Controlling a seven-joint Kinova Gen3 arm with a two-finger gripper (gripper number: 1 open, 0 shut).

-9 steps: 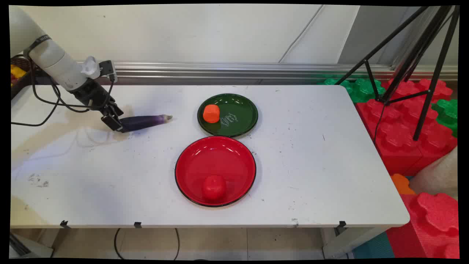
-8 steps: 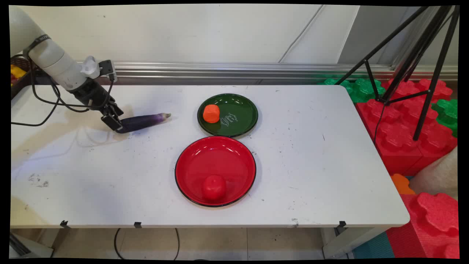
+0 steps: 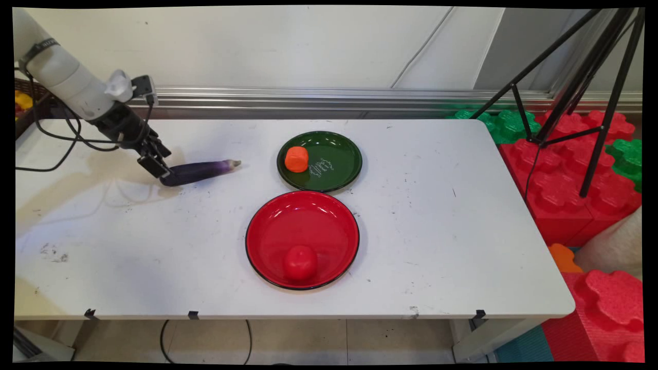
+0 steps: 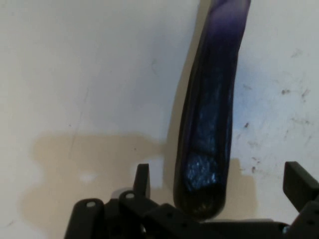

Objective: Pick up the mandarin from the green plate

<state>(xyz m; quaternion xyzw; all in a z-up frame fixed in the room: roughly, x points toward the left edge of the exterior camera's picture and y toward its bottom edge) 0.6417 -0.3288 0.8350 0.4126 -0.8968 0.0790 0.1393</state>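
Hand (image 3: pixel 156 169) open, straddling blunt end of eggplant (image 3: pixel 200 171), not gripping. Eggplant flat on counter (image 3: pixel 437 231), at 9 o'clock of green plate (image 3: pixel 342 169). Not lifted.

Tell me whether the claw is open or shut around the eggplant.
Open. In the hand view the claw has its two fingers spread on either side of the eggplant's dark end, gaps showing, nothing clamped.

We count: one eggplant (image 3: pixel 199 171), two plates (image 3: pixel 339 172), one tomato (image 3: pixel 300 262), one orange block (image 3: pixel 296 159), one table (image 3: pixel 462 231).
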